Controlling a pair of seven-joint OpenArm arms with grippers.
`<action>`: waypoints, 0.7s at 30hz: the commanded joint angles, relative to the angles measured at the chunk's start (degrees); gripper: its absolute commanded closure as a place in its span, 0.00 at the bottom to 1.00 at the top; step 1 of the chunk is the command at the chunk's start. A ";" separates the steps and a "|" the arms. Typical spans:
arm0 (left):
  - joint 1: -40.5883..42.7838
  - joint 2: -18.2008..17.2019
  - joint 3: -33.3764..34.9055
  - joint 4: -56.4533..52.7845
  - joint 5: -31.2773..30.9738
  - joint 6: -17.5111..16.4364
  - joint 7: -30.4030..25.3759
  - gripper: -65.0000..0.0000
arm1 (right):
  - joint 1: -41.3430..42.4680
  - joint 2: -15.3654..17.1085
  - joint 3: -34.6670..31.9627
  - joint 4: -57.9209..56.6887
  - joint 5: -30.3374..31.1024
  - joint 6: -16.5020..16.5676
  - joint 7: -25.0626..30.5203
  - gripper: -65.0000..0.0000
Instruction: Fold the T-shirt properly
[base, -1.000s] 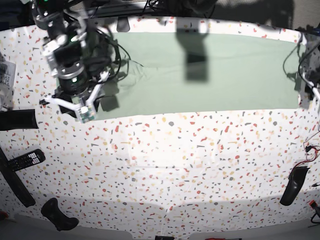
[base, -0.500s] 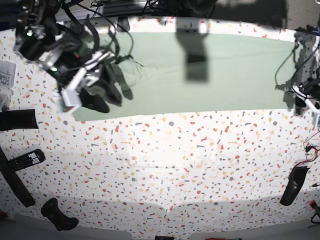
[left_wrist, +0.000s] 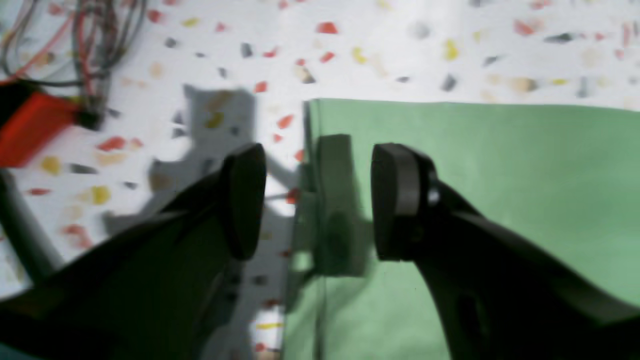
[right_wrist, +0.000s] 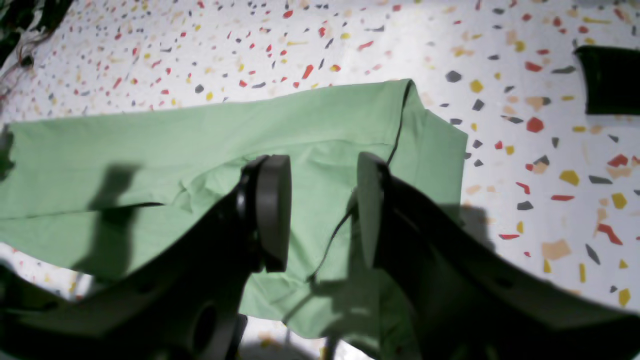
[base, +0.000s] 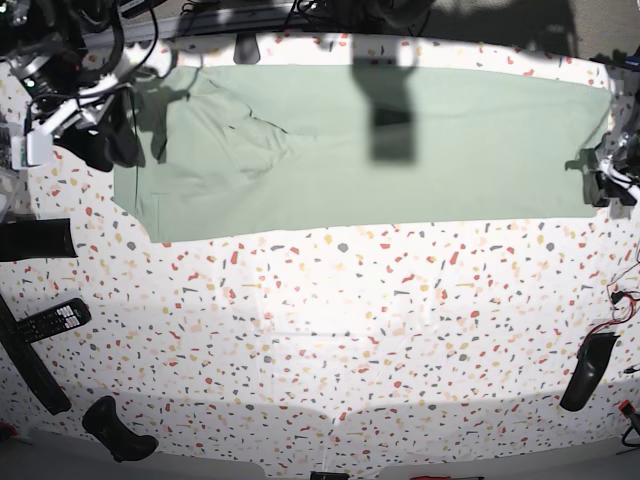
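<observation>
The pale green T-shirt (base: 400, 190) lies as a long flat band across the back of the table, with creases near its left end (right_wrist: 350, 125). My right gripper (base: 110, 148) hangs open at that left end. Its two fingers (right_wrist: 272, 212) stand apart above the cloth with nothing between them. My left gripper (base: 607, 182) hovers at the shirt's right end. It is open over the straight side edge (left_wrist: 310, 150) of the shirt, one finger (left_wrist: 243, 200) above the table and the other above the cloth.
A black remote (base: 55, 318), a black cylinder (base: 35, 240) and a black handle (base: 118, 428) lie along the left side. Another black piece (base: 587, 370) lies at the right edge. Red block and cables (left_wrist: 35, 125) sit beside the left gripper.
The right arm has swung left and back, off the shirt, uncovering its left end. The left arm has shifted slightly at the right end. Both grippers stayed open.
</observation>
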 joint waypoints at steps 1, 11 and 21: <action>-0.55 -1.33 -2.29 0.15 -2.58 -1.44 0.04 0.53 | -0.04 0.26 0.50 0.33 2.89 0.71 0.57 0.67; -0.52 -1.33 -9.70 -9.55 -11.69 -9.35 7.80 0.53 | 0.09 -3.50 0.57 -9.01 19.47 0.71 -7.65 0.67; -0.31 -1.27 -9.70 -11.26 -8.04 -11.39 7.45 0.53 | 0.09 -3.98 0.57 -9.35 24.87 0.71 -12.81 0.67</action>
